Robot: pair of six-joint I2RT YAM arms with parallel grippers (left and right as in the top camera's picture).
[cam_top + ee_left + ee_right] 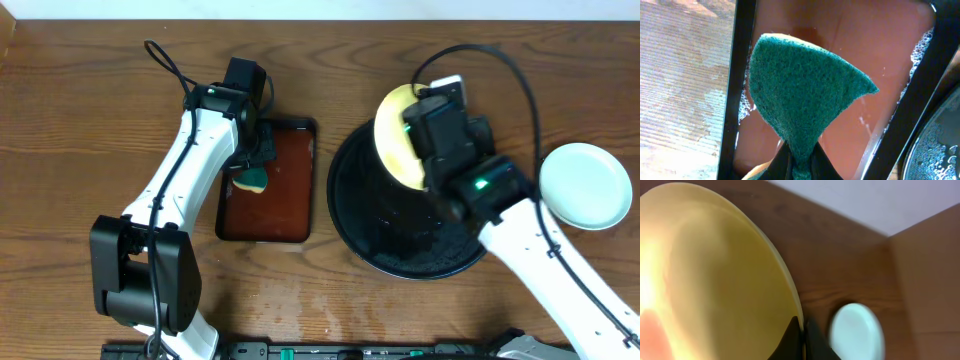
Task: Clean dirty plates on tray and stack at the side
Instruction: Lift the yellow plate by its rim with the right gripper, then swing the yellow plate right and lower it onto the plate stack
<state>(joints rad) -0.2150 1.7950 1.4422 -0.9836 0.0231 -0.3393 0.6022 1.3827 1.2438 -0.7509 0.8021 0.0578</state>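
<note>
Pale yellow and tipped steeply on edge, one plate [393, 135] hangs above the far part of the black tray [350, 205]. The right jaws are closed narrow on its rim, and in the right wrist view the dark fingertips [796, 342] pinch the plate's edge. The black tray lies on the wood-grain surface [100, 120], beaded with water drops and with no plate lying flat on the part that shows. The right arm covers the rest of it. A mint-white plate [587, 185] rests flat on the surface just to the right of the black tray, apart from its rim. I cannot tell whether a second plate lies beneath it. To the left, just beside the black tray, lies the rectangular reddish-brown tray [285, 205]. It holds a thin film of liquid, with foam along its walls. The left jaws are clamped on a green-faced sponge [800, 90] with yellow backing, pinching it at one end. The sponge hangs over the left half of that reddish-brown tray.
</note>
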